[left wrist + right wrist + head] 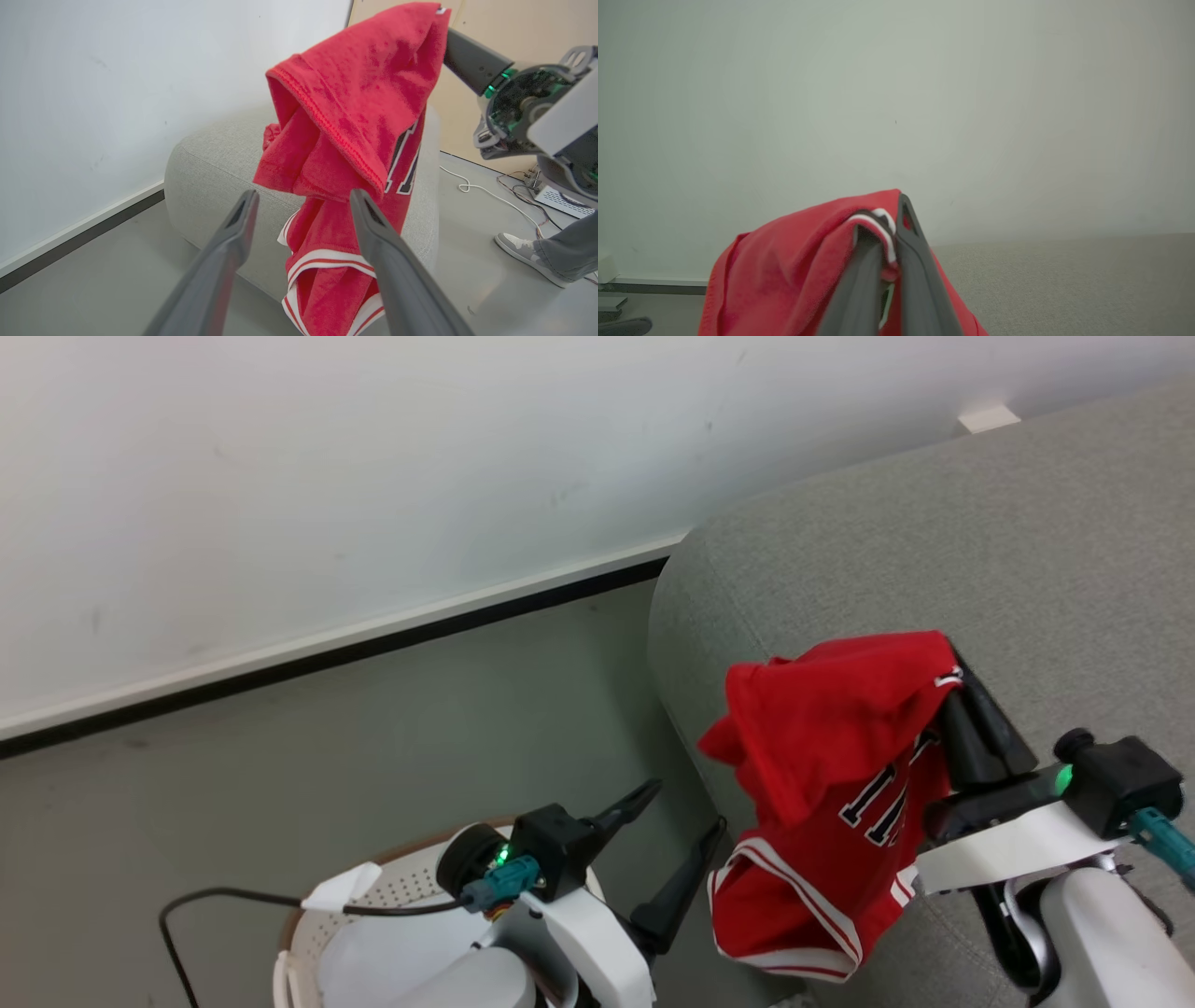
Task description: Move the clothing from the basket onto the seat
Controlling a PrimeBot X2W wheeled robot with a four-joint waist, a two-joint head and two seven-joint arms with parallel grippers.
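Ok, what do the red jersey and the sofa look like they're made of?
Jersey: thin, soft knit fabric, matte, possibly polyester; it hangs in loose folds and shows a stitched hem. Sofa: light grey woven upholstery, matte; a fine grainy weave shows, and the rounded edges suggest padding.
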